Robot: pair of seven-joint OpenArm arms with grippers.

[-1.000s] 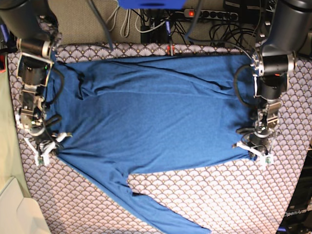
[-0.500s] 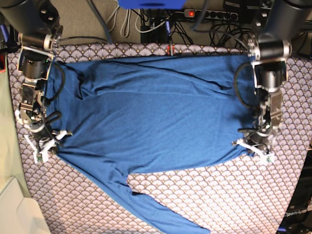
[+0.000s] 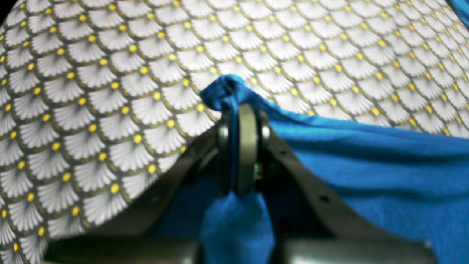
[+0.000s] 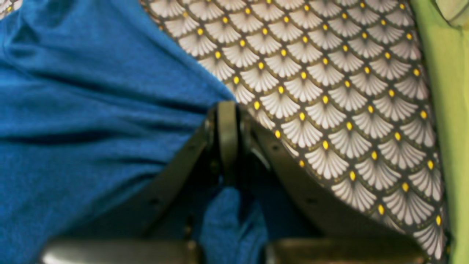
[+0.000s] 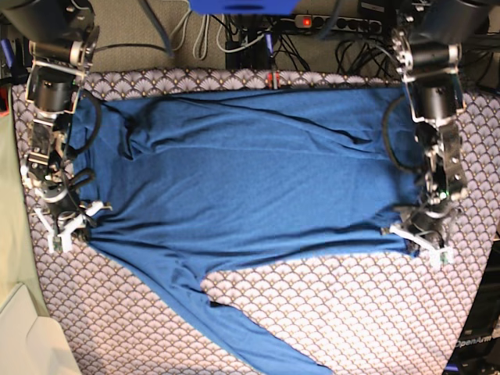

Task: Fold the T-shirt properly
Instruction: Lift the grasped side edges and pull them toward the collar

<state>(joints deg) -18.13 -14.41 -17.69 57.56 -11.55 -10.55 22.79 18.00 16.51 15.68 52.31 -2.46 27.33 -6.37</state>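
The blue T-shirt [image 5: 250, 180] lies spread flat on the fan-patterned cloth [image 5: 351, 312], with one long sleeve [image 5: 258, 336] trailing to the front edge. At the shirt's right lower corner in the base view, my left gripper [image 5: 422, 244] is shut on the fabric. The left wrist view shows that gripper [image 3: 242, 110] pinching a bunched fold of the shirt [image 3: 366, 165]. At the left lower corner my right gripper [image 5: 69, 226] is shut on the edge. In the right wrist view this gripper [image 4: 227, 106] clamps the shirt [image 4: 91, 110], with cloth hanging between the fingers.
Cables and a power strip [image 5: 344, 23] run behind the table's far edge. A green surface [image 4: 450, 110] borders the cloth at the base view's left, with a pale box [image 5: 31, 336] at the front left corner.
Both arms have shifted while holding the shirt. The right gripper moved toward the far side, the left gripper rose slightly, and the shirt's lower edge is drawn tauter.
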